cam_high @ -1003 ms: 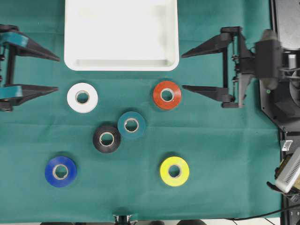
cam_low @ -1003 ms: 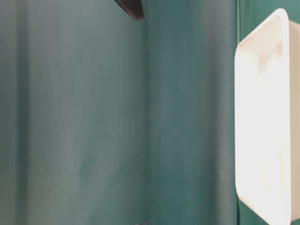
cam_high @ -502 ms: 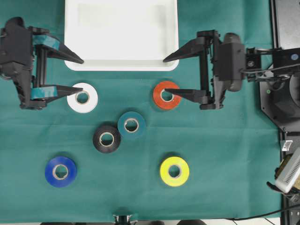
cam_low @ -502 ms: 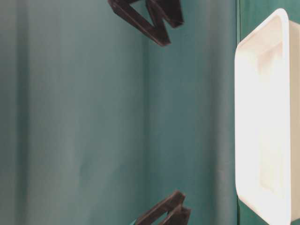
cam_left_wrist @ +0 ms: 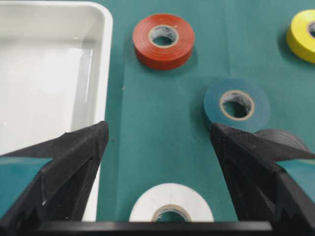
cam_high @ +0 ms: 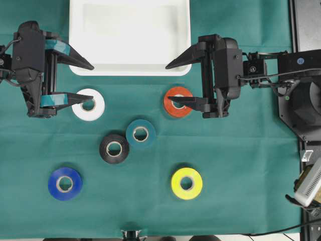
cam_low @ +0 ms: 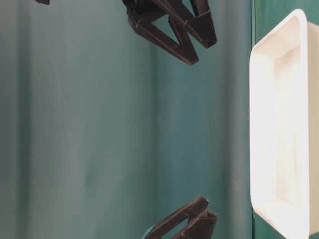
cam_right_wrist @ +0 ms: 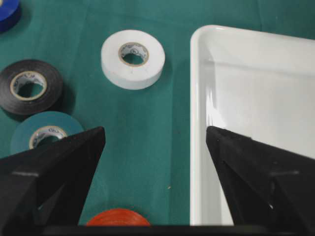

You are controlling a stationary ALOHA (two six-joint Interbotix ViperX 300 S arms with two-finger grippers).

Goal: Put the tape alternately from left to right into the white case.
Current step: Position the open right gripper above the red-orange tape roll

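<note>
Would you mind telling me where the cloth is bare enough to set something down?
Bare cloth lies right of the yellow roll, and between it and the blue roll. The white case holds nothing. Crowded: the teal roll touches the black roll.

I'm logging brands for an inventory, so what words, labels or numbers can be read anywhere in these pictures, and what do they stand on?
Nothing can be read.
Pale cores of the white roll, black roll, teal roll and red-orange roll: dark print rings them, too small and blurred to read.
White case: no markings visible.
Left gripper and right gripper: no lettering visible.
</note>
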